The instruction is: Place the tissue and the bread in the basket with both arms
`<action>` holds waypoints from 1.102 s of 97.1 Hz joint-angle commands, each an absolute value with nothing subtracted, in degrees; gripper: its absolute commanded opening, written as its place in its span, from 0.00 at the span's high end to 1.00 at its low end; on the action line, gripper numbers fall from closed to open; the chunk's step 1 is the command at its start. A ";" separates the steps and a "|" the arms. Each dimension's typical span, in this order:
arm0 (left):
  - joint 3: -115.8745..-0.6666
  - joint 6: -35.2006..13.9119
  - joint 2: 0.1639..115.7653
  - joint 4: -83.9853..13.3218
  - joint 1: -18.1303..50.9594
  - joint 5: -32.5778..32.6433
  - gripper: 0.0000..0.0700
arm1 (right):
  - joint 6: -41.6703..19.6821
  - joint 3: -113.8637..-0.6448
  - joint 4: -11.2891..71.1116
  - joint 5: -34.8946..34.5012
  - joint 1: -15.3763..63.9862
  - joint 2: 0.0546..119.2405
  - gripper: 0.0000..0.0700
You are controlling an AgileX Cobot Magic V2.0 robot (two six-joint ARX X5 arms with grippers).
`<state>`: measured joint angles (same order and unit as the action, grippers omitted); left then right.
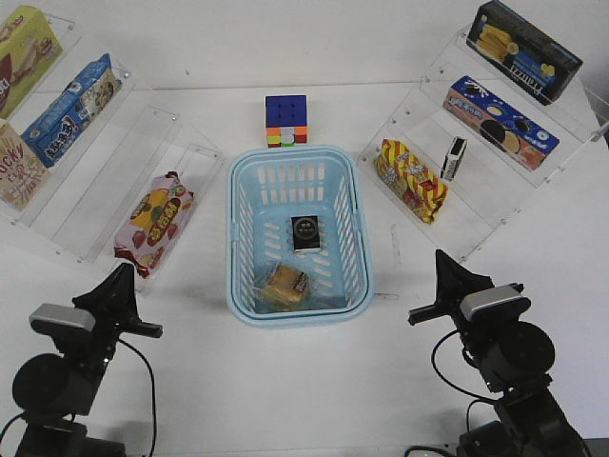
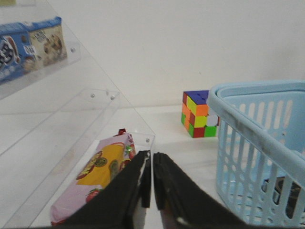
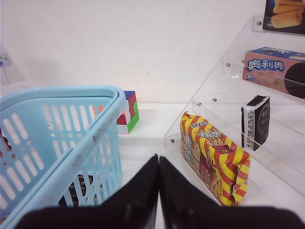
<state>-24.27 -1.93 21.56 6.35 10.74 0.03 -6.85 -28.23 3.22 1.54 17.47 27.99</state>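
Observation:
The light blue basket (image 1: pixel 238 228) stands in the middle of the table. Inside it lie the black tissue pack (image 1: pixel 306 233) and, nearer me, the wrapped golden bread (image 1: pixel 284 286). My left gripper (image 1: pixel 125 270) is shut and empty, left of the basket beside the pink snack bag (image 1: pixel 154 222). My right gripper (image 1: pixel 442 258) is shut and empty, right of the basket. In the left wrist view the shut left gripper (image 2: pixel 152 155) points between the pink bag (image 2: pixel 95 179) and the basket wall (image 2: pixel 248 143). In the right wrist view the shut right gripper (image 3: pixel 158 158) points past the basket (image 3: pixel 71 133).
A colour cube (image 1: pixel 286 120) sits behind the basket. Clear acrylic step shelves flank it: the left one (image 1: pixel 105 181) holds blue and yellow snack boxes, the right one (image 1: pixel 485 162) a red-yellow bag (image 1: pixel 411 179), a small black pack (image 1: pixel 457 157) and cookie boxes.

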 commanded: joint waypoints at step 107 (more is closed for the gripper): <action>-0.80 -1.10 0.34 5.26 7.14 2.57 1.00 | -6.59 -28.69 2.57 1.52 17.65 28.08 0.99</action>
